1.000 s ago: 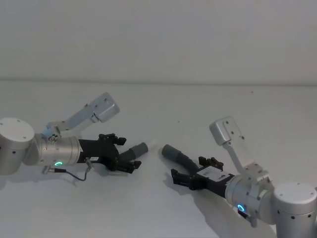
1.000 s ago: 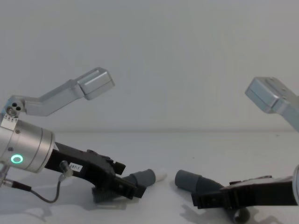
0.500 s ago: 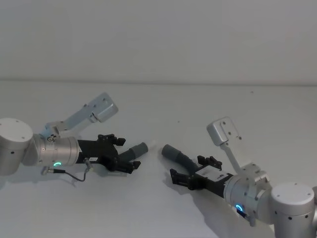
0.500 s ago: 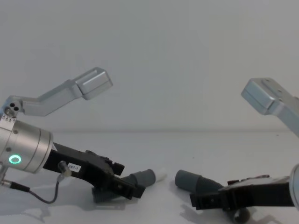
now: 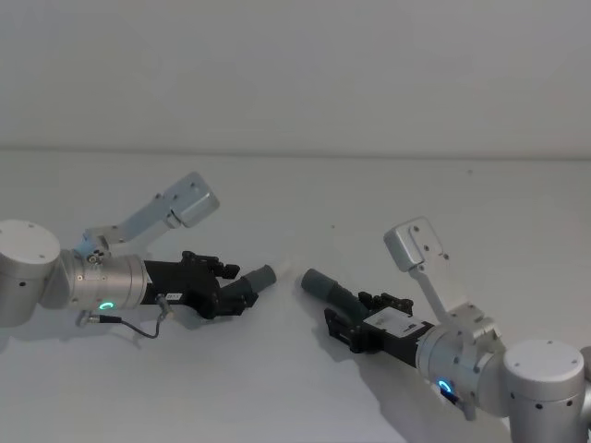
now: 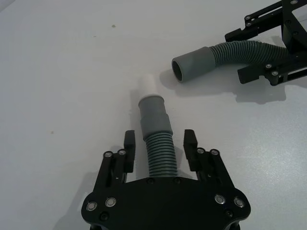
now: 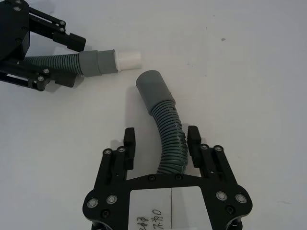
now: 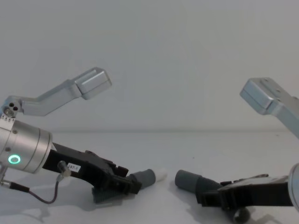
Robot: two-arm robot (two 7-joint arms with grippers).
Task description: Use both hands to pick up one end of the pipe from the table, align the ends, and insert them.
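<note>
**Both tools set round the pipe pieces, nothing gripped or joined yet**

The desk [image 5: 480, 212] carries both halves of the pipe, lying near its middle. The left tool [image 6: 159, 136] is low over the desk with its fingers spread, one on each side of the straight piece [image 6: 156, 132]. Bare desk shows between each finger and the ribbed hose. The right tool [image 7: 161, 133] stands the same way round the curved piece [image 7: 169, 132], fingers apart. One finger is just beside the hose and the other has a clear gap. By these views, the approach is done and the grasp is not. Closing, lifting, aligning and inserting are all left.

The white spigot [image 6: 147, 85] and the grey socket [image 7: 152, 86] are near each other but apart, with bare desk between them. Their axes do not match. The spigot points past the socket's mouth, which opens at an angle to it, so at least one piece will likely need turning before the push.

Room looks generous. No other objects lie on the desk around the pieces, and its far edge, where it meets the wall [image 5: 295, 74], is well apart from the work. The tightest spot is likely between the two tools themselves: their fingertips face each other across the short gap, so grips kept back on the ribbed sections should leave both ends free to meet.
</note>
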